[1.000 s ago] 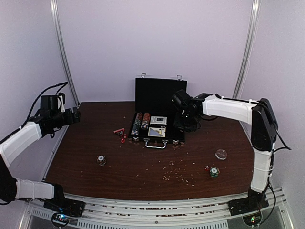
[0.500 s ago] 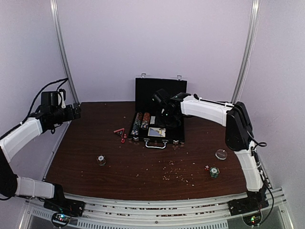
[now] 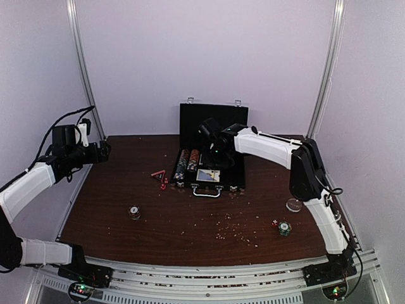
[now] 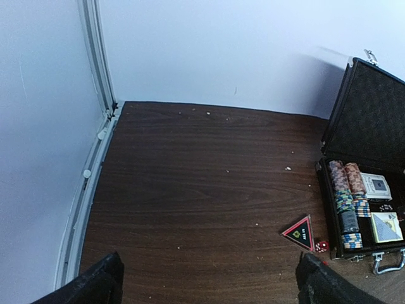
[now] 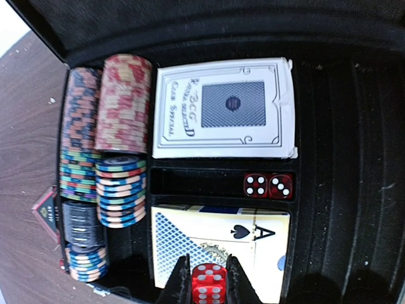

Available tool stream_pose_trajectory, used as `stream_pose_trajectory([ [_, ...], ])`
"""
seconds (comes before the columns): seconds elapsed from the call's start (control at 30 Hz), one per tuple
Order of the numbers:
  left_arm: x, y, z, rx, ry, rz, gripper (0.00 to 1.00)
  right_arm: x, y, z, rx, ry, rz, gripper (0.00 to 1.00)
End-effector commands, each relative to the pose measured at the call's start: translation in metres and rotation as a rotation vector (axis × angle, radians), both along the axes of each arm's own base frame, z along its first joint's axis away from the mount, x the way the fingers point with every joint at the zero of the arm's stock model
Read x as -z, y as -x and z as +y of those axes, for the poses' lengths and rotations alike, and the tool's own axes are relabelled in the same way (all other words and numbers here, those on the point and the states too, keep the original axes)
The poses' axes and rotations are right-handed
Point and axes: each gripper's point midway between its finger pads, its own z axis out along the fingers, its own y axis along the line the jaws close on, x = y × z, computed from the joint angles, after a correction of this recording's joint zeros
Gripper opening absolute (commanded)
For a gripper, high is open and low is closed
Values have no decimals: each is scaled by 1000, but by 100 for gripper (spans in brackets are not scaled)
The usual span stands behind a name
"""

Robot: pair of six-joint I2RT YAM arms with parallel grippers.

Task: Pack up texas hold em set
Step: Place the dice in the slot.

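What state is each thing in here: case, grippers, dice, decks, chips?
case: open, lid upright.
left gripper: open, empty.
right gripper: shut on die, over the case.
die: red, pinched between the fingers.
two dice: lying in the middle slot.
decks: flat in the case.
chips: rows in the left slots.
loose chips: two stacks on the table.
triangle: on the table beside the case.

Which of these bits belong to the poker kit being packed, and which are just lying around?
Job: black hard case with silver latches; striped poker chips; boxed card decks; small red die in the right end effector; red-and-black triangular marker.
Lying about: pale crumbs on the brown wooden table; small clear round dish.
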Motion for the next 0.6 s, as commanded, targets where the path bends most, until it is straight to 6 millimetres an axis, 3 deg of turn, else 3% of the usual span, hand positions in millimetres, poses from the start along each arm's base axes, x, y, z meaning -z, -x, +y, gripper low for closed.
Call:
stream_pose_trajectory([
  [0.0, -12, 2, -5, 24, 16, -65, 98, 3, -9, -4, 38, -8, -2, 0],
  [0.57, -7, 3, -3, 2, 26, -45, 98, 34, -49, -14, 111, -41, -30, 0],
])
